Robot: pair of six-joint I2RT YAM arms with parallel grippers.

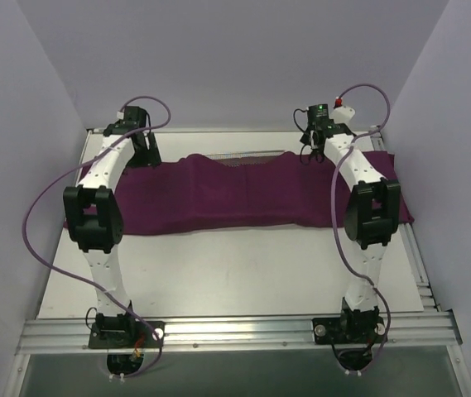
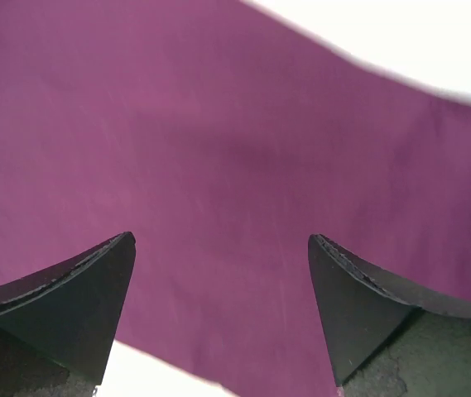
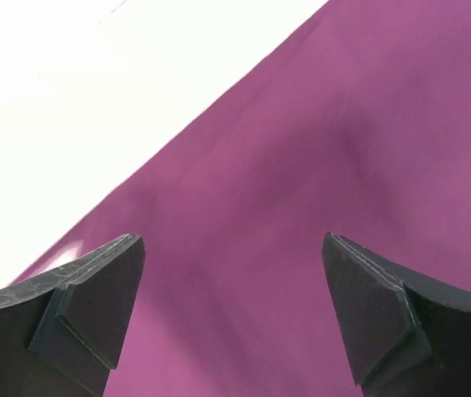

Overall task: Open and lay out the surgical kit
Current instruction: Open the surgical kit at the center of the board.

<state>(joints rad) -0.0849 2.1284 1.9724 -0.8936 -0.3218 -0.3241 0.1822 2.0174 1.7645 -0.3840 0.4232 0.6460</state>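
The dark magenta-purple cloth wrap [image 1: 243,194] lies spread wide across the far half of the table. A strip of the silver wire-mesh tray [image 1: 247,156] shows at its far edge. No instruments are in view. My left gripper [image 1: 140,153] is open over the cloth's far left end; in the left wrist view the gripper [image 2: 221,241] has its jaws wide apart above the cloth [image 2: 218,149]. My right gripper [image 1: 314,153] is open over the far right part; in the right wrist view the gripper [image 3: 233,240] is above the cloth [image 3: 301,182], holding nothing.
The white table [image 1: 235,277] runs from the cloth to the metal rail [image 1: 235,331] at the front edge. Grey walls [image 1: 20,165] close in both sides and the back. Purple cables loop beside each arm.
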